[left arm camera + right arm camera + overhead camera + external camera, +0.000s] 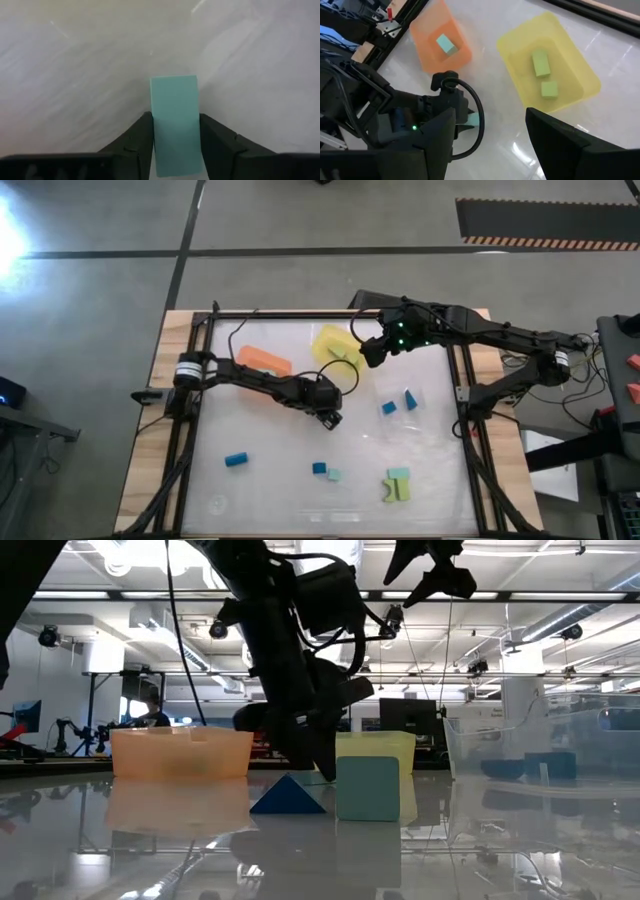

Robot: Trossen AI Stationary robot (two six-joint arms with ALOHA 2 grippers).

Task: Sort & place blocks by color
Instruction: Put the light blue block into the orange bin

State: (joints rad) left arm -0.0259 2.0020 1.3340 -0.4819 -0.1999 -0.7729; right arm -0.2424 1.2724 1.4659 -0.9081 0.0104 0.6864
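A glossy white table top (280,480) framed in black sits on a wooden bench over a grey concrete floor, with a lit workshop visible beyond it in the low view.

Near the middle of the table the left gripper (331,417) is down at the surface, its two dark fingers (137,137) set on either side of a mint-teal block (175,122) that lies on the white top; the pads touch or nearly touch its long sides, so the jaws stand narrow around it.

Just behind that arm, toward the far edge, lies the orange tray (264,360) with one mint-teal block (446,44) inside. Right of it is the yellow tray (333,345), holding two yellow-green blocks (540,63).

The right gripper (372,352) hangs above the yellow tray's right side with its jaws wide and nothing between them.

Farther out, two blue blocks (389,408) lie to the right. Near the front edge sit a blue bar (236,460), a blue cube beside a mint one (319,468), and a mint and yellow-green cluster (398,485).
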